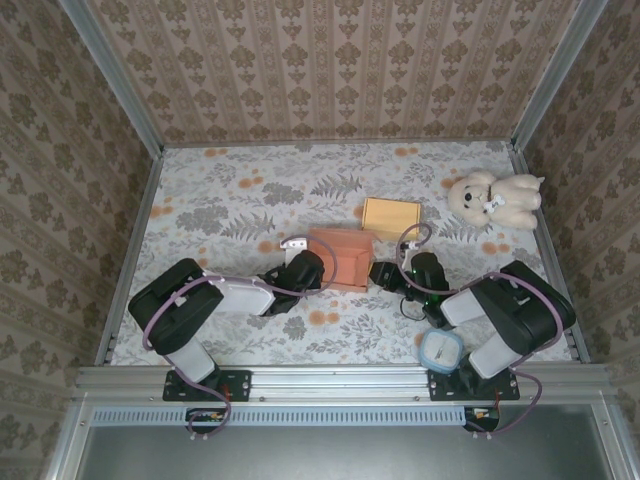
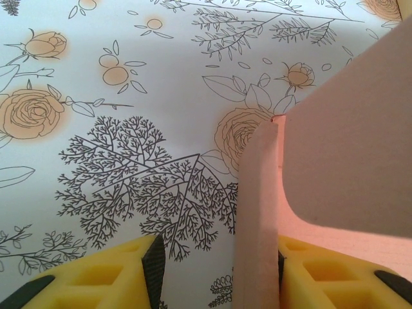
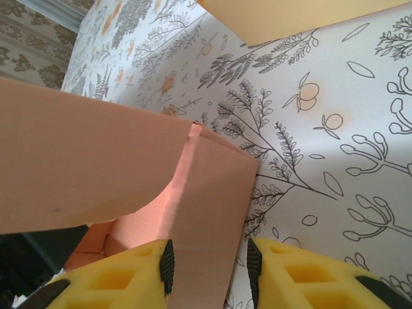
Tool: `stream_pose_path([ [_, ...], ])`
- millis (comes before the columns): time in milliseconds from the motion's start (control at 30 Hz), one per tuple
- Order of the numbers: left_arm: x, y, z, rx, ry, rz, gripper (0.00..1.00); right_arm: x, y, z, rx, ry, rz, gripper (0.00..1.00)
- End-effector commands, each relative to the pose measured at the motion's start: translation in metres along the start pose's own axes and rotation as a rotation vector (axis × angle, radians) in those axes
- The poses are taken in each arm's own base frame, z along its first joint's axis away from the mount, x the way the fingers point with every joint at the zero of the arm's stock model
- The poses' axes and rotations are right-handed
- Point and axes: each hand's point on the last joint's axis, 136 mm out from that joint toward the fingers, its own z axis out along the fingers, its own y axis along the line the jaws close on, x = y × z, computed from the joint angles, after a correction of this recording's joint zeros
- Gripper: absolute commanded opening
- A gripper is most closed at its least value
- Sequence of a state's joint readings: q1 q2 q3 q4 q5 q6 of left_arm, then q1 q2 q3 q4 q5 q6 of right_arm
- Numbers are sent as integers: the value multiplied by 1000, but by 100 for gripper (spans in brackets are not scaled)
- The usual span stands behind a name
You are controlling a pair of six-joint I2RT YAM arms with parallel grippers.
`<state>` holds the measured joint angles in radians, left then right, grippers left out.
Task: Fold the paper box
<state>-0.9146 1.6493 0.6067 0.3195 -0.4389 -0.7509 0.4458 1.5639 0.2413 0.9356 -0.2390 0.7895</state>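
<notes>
The paper box [image 1: 340, 255] sits at the middle of the table [image 1: 220, 190], between the two arms. The left fingers [image 2: 109, 280] stand partly apart around one upright wall, which touches only one finger. The right fingers [image 3: 296, 277] straddle a side panel that fills their gap, but I cannot tell whether they clamp it.

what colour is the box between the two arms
Salmon pink; the paper box shows best in the top external view.
</notes>
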Motion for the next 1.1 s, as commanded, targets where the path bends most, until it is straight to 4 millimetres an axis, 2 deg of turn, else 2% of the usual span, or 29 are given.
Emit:
stream_pose_path([
  [0,48,39,2,-107,155,101,46,-3,-1,-7,13,-33,17,38],
  [333,49,38,2,-103,158,99,45,-9,19,-10,-63,-33,6,38],
  [800,49,35,4,-96,165,100,45,-3,18,5,-96,-2,22,37],
  [1067,49,35,4,-98,163,104,45,-5,17,-2,-92,-29,28,38],
])
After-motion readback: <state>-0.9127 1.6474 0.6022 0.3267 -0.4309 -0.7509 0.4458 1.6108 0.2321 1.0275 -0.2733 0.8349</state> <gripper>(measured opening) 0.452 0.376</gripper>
